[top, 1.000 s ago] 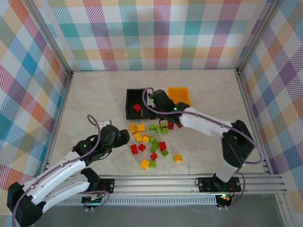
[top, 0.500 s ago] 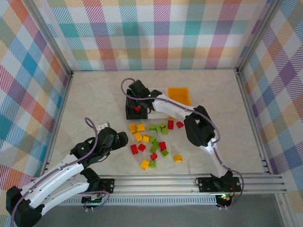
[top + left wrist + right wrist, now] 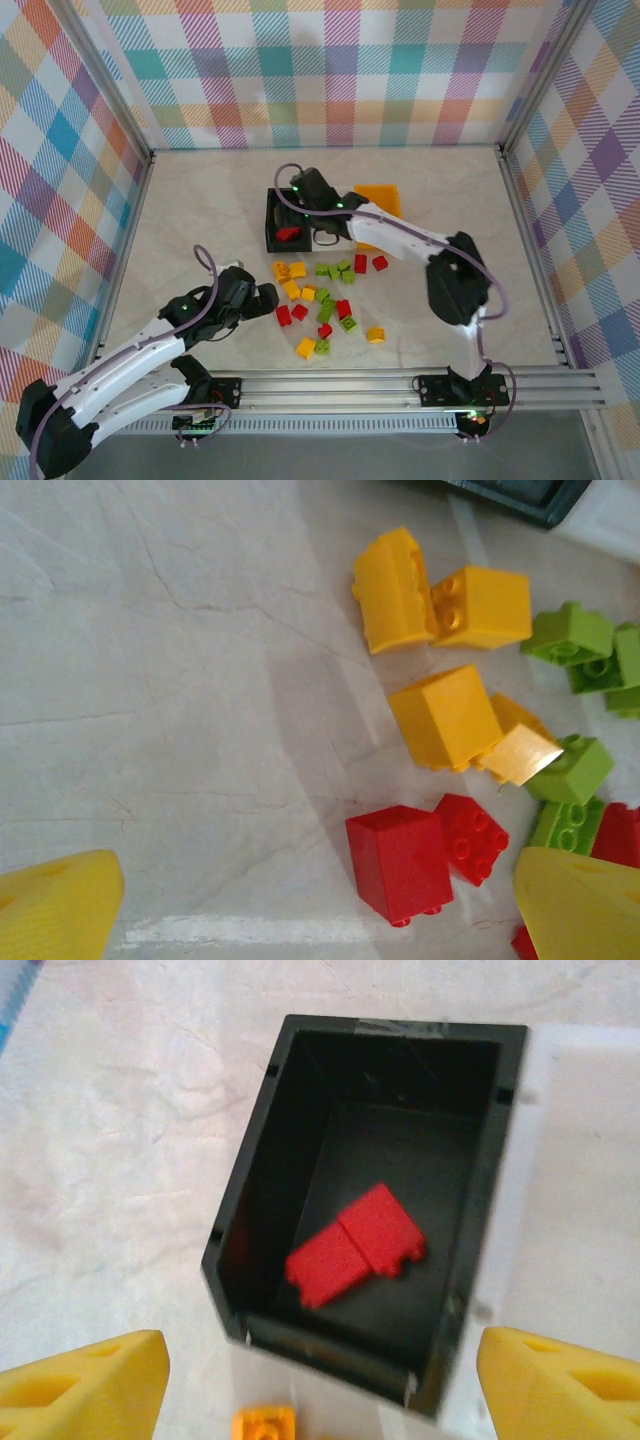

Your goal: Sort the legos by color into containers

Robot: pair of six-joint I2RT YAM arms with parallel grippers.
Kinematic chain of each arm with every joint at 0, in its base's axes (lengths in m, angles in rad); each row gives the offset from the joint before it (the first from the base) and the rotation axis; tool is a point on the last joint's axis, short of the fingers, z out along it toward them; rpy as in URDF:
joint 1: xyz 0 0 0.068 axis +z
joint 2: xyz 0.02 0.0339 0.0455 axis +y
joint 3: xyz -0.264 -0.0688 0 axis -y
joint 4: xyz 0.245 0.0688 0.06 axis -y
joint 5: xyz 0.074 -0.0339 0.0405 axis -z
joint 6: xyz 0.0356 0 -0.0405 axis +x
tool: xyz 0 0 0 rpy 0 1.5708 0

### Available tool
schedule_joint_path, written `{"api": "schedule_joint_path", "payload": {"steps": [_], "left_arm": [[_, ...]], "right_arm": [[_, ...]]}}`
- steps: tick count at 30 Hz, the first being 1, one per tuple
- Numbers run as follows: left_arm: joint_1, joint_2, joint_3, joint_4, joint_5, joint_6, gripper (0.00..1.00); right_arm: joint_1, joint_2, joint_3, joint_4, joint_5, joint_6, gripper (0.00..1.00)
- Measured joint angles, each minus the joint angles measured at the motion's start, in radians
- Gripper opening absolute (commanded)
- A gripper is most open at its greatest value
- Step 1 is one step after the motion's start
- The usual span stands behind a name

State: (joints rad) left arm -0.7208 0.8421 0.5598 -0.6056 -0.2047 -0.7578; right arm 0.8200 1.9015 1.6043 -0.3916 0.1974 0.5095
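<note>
Two red bricks (image 3: 355, 1245) lie side by side, touching, on the floor of the black bin (image 3: 250, 1210); a second ago the overhead view showed only one small red patch there. My right pincer (image 3: 320, 1385) hangs above the near end of that bin, its yellow fingertips (image 3: 80, 1385) spread wide with nothing between them. A second ago it stood further right, between the black bin and the orange bin (image 3: 378, 200), and my right elbow was swung out toward the right rail. Now the forearm reaches leftward across the white bin (image 3: 585, 1160), which sits just beside the black bin's right wall. My left pincer (image 3: 315, 910) is likewise agape and empty. It is low over the bare table (image 3: 150, 680) at the left edge of the unsorted legos (image 3: 325, 295), and has barely moved since the earlier frame. Nearest its fingers is a loose red pair (image 3: 400, 860), the two touching. Four yellow-orange bricks (image 3: 445, 715) lie beyond them on the far side, and lime green bricks (image 3: 575, 770) lie to the right.
</note>
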Motion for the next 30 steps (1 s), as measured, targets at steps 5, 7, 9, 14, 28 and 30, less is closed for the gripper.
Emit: {"api": "schedule_joint_path", "payload": {"steps": [5, 7, 9, 14, 28, 30], "left_arm": [[-0.037, 0.104, 0.022, 0.046, 0.035, 0.027, 0.96], [-0.064, 0.164, 0.042, 0.067, 0.04, 0.044, 0.93], [-0.095, 0.236, 0.062, 0.088, 0.04, 0.059, 0.87], [-0.154, 0.417, 0.1, 0.133, 0.051, 0.08, 0.73], [-0.157, 0.486, 0.097, 0.164, 0.008, 0.05, 0.49], [-0.157, 0.477, 0.089, 0.163, -0.006, 0.046, 0.49]], "right_arm": [[0.013, -0.277, -0.322, 0.021, -0.003, 0.041, 0.81], [0.019, -0.358, -0.45, 0.024, -0.002, 0.06, 0.81], [0.022, -0.417, -0.557, 0.02, 0.001, 0.079, 0.81], [0.025, -0.537, -0.748, 0.003, 0.02, 0.118, 0.82], [0.025, -0.616, -0.793, 0.012, 0.071, 0.147, 0.83], [0.025, -0.616, -0.793, 0.015, 0.072, 0.15, 0.83]]}}
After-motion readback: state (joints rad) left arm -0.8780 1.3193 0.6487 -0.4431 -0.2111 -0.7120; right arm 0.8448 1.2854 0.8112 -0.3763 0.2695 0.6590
